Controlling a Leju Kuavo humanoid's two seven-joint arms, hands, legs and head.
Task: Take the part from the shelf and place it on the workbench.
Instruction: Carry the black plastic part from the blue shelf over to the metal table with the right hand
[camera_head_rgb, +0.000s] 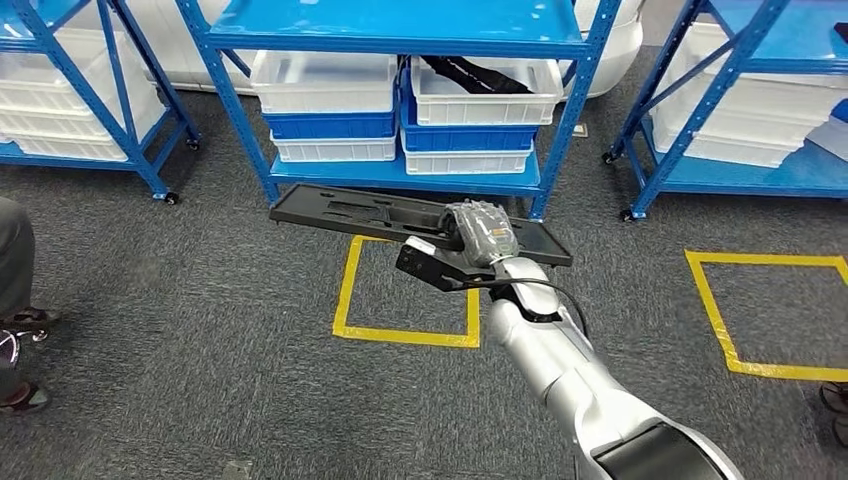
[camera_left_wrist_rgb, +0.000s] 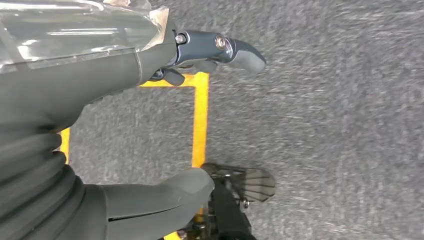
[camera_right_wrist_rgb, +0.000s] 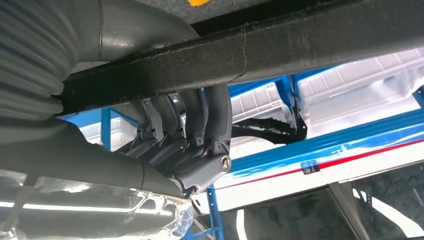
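The part (camera_head_rgb: 340, 208) is a long flat black plastic panel, held level above the grey carpet in front of the blue shelf (camera_head_rgb: 400, 172). My right hand (camera_head_rgb: 482, 232) grips it near its right end, with the palm over the top. In the right wrist view the dark fingers (camera_right_wrist_rgb: 200, 125) curl around the panel's edge (camera_right_wrist_rgb: 300, 40). My left hand (camera_left_wrist_rgb: 115, 75) hangs over the floor with thumb and fingers apart and holds nothing.
White and blue bins (camera_head_rgb: 325, 90) fill the shelf's lower level, and one holds another black part (camera_head_rgb: 470, 72). More blue racks stand left (camera_head_rgb: 80, 110) and right (camera_head_rgb: 740, 120). Yellow tape squares (camera_head_rgb: 405, 335) (camera_head_rgb: 770, 315) mark the carpet. A person's legs (camera_head_rgb: 15, 270) are at the left edge.
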